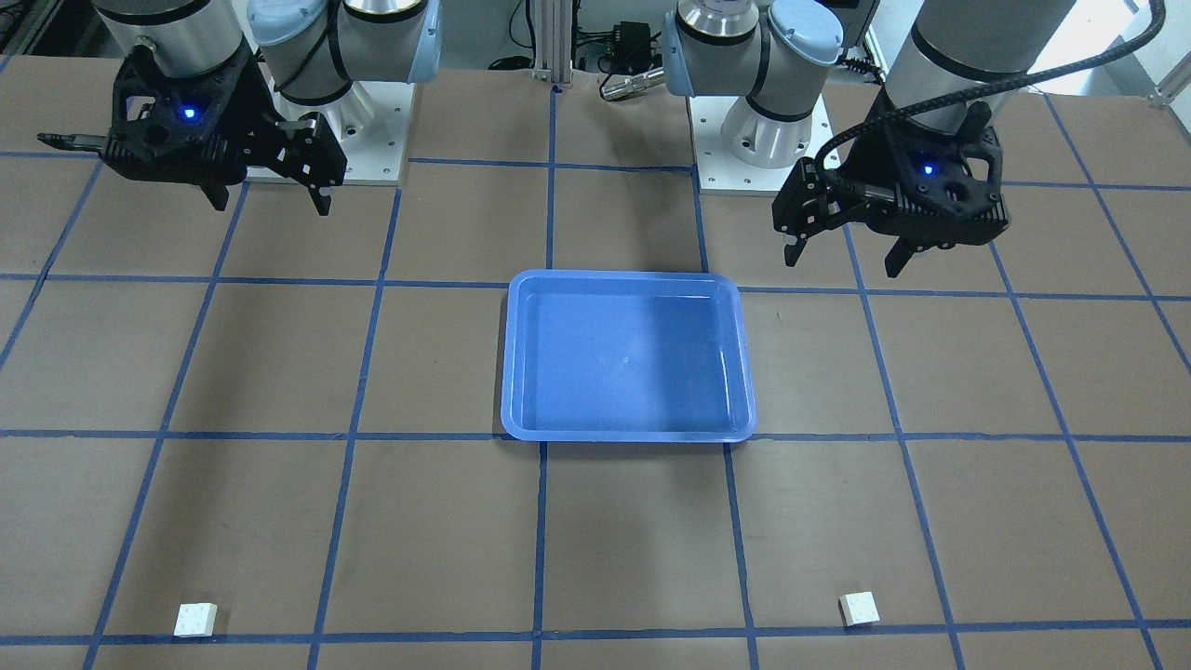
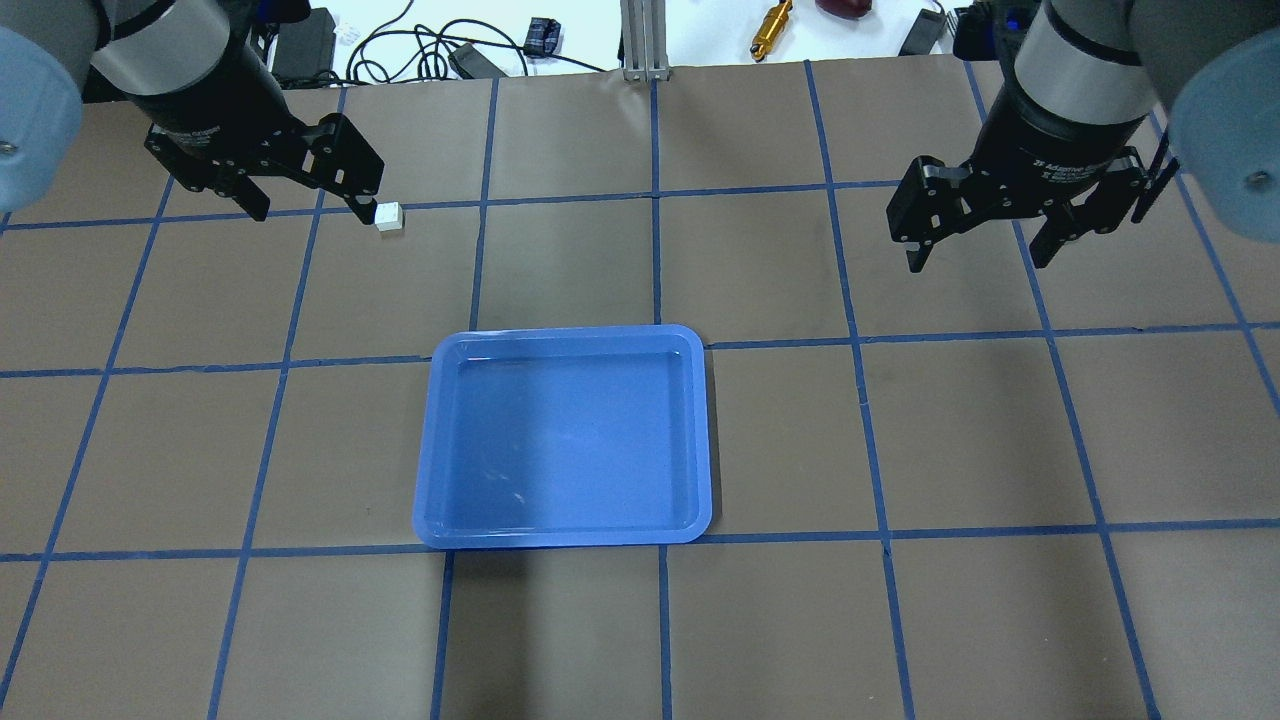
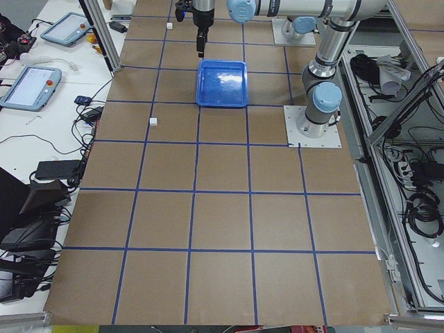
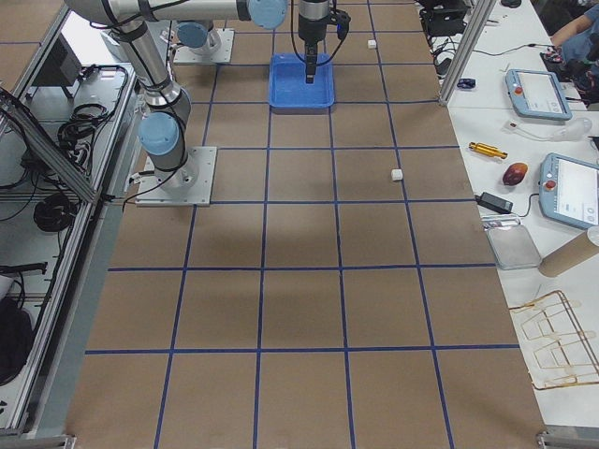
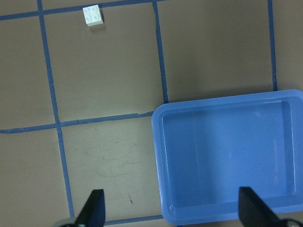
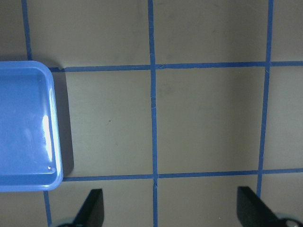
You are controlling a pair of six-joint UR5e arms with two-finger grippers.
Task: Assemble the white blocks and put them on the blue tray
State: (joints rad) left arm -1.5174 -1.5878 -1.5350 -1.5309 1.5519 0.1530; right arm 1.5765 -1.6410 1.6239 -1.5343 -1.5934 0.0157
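White blocks [image 1: 859, 609] lie untouched; left gripper [image 1: 844, 261], right gripper [image 1: 272, 203] both wide apart, empty.

Bright, even overhead light; soft shadow beside blue tray [image 6: 23, 118] on tabletop [image 6: 203, 118]. White glare streak inside tray, right wrist view. Sharp throughout.

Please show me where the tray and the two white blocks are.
Tray [image 1: 628, 363]: front-facing view, bare middle of its floor.
Left block [image 1: 859, 609]: front-facing view, its studded top face.
Right block [image 1: 195, 619]: front-facing view, its studded top face.
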